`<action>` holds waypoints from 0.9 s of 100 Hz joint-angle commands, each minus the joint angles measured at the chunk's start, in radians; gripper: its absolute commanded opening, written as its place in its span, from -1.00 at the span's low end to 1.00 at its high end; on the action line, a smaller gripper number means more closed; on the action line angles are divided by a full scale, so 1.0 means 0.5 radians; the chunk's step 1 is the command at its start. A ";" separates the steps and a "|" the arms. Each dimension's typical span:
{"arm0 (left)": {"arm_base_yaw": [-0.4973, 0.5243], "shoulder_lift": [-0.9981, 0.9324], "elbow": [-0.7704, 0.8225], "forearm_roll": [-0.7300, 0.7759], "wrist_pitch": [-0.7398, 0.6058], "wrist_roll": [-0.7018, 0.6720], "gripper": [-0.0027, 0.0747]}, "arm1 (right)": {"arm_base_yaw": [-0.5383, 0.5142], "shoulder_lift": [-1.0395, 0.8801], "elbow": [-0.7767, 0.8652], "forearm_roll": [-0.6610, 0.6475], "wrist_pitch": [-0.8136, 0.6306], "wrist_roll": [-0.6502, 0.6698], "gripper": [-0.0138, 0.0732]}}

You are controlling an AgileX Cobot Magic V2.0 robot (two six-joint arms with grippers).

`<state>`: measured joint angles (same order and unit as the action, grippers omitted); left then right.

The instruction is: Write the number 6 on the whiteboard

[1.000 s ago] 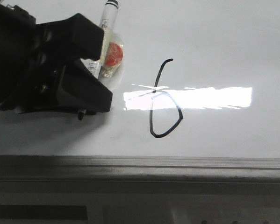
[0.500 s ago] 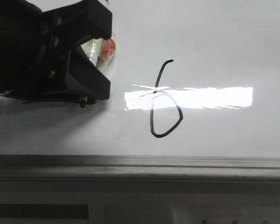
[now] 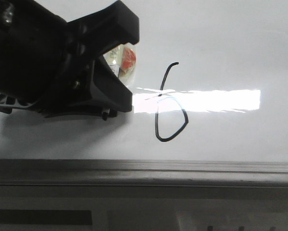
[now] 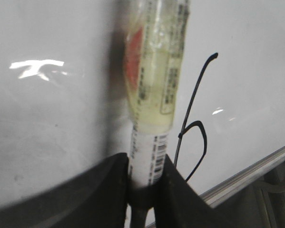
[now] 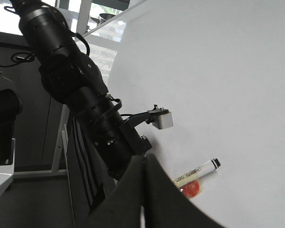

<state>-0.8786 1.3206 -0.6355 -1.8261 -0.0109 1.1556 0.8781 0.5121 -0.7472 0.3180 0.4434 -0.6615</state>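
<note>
Left gripper (image 4: 144, 178) clamps the marker (image 4: 154, 80) between its fingers, the finished number 6 (image 3: 169, 103) just beside them (writing appears done). Right gripper (image 5: 143, 190) is pressed closed, empty, above the whiteboard (image 3: 230, 43).

You have the number 6 (image 3: 167, 111) drawn in thin black marker on the whiteboard (image 3: 230, 43): a curved stem hooks right at its far end, and an angular closed loop sits at the near end. A bright glare band crosses its middle. The board lies flat, glossy white, its grey frame strip along the near edge.
</note>
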 commanded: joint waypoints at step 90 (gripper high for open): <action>0.037 0.106 0.021 -0.083 -0.726 -0.106 -0.98 | -0.015 0.011 -0.059 0.001 -0.160 -0.001 -0.84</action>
<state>-0.8911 1.3250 -0.6415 -1.8242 -0.0435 1.1422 0.8781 0.5121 -0.7472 0.3180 0.4436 -0.6596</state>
